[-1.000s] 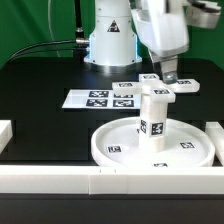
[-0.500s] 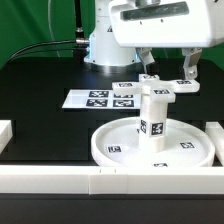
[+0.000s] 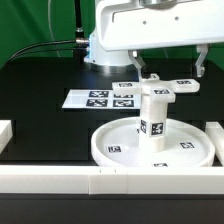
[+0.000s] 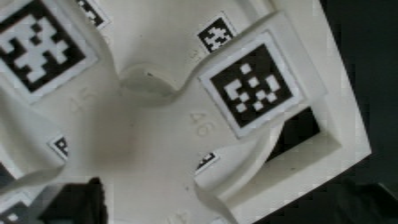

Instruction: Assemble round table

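Observation:
The round disc (image 3: 118,146) lies rim up near the front of the table. The short thick leg (image 3: 153,118) stands upright in its middle. The cross-shaped foot (image 3: 161,89) sits on top of the leg. My gripper (image 3: 170,62) hangs just above the foot with its fingers (image 3: 138,64) spread wide to either side, holding nothing. The wrist view looks straight down on the foot (image 4: 169,120) and its tags from close by, and my fingertips hardly show there.
The marker board (image 3: 100,99) lies flat behind the disc, toward the exterior view's left. White border rails run along the front (image 3: 90,181) and both sides (image 3: 5,135). The robot base (image 3: 108,45) stands at the back.
The hand has turned about a sixth of a turn over the foot, its fingers have stayed apart, and it has kept its height. The foot, leg and disc stay in place.

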`<control>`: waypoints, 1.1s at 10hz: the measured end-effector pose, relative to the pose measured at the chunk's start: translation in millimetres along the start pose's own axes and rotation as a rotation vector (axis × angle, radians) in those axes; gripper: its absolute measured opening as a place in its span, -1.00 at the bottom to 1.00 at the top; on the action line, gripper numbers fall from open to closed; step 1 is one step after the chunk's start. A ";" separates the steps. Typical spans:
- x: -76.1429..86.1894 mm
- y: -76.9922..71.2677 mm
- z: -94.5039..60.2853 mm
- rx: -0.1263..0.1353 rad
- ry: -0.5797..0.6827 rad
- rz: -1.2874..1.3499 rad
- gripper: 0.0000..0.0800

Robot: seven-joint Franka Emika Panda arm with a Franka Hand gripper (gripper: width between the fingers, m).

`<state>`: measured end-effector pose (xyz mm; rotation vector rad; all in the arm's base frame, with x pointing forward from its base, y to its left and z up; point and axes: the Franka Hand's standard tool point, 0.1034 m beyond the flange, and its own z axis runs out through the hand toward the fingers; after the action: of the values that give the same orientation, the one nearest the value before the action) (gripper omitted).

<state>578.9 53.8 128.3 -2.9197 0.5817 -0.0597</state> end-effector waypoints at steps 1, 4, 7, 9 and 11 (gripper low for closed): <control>1.3 0.2 1.2 -0.006 -0.001 -0.115 0.62; 3.6 5.2 1.9 -0.009 -0.002 -0.335 0.62; 4.2 6.0 1.6 -0.030 -0.003 -0.587 0.62; 5.0 5.1 -1.4 -0.054 -0.004 -0.801 0.62; 9.4 4.9 -2.7 -0.070 0.036 -0.933 0.62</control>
<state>585.5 45.3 130.1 -2.9698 -0.8131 -0.2004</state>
